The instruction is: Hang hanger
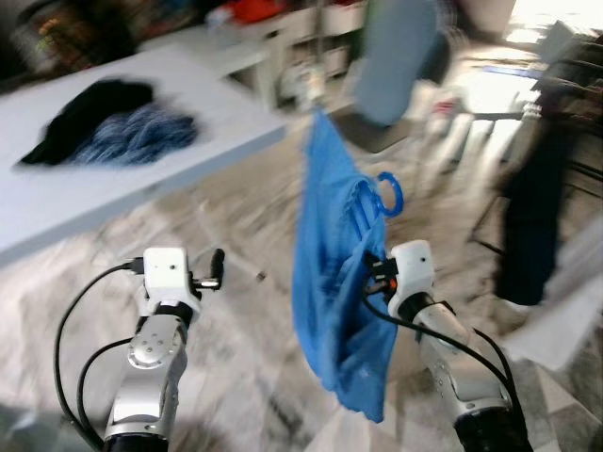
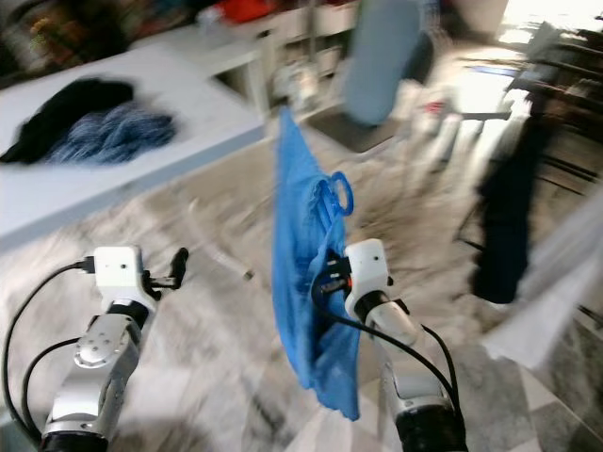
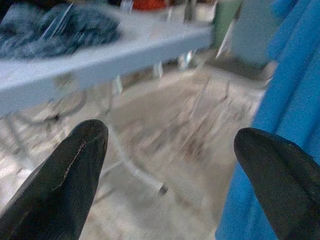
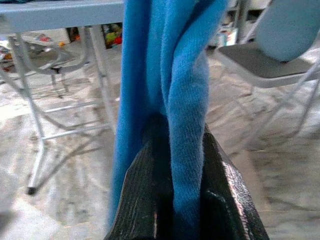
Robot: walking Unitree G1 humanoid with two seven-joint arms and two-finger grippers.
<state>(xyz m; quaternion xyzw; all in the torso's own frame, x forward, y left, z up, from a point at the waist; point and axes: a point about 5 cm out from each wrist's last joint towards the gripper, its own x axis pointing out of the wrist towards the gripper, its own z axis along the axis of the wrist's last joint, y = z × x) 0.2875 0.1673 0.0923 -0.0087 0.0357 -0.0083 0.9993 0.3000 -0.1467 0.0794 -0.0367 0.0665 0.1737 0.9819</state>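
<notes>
A blue garment [image 1: 334, 282] hangs on a blue hanger whose hook [image 1: 389, 193] sticks out at its upper right. My right gripper [image 4: 177, 132] is shut on a fold of the garment, and the cloth drapes over its black fingers [image 4: 142, 195]; whether the hanger itself is pinched is hidden by the cloth. The garment dangles in front of my right arm [image 1: 443, 339]. My left gripper [image 3: 170, 135] is held out to the left of the garment, open and holding nothing, with its fingers [image 1: 217, 266] apart from the cloth.
A grey table [image 1: 188, 179] at the left carries a dark and blue heap of clothes [image 1: 113, 132]. A grey-blue chair [image 1: 400, 56] stands ahead. A dark garment [image 1: 532, 217] hangs on a rack at the right. The floor is marbled tile, and the eye views are blurred.
</notes>
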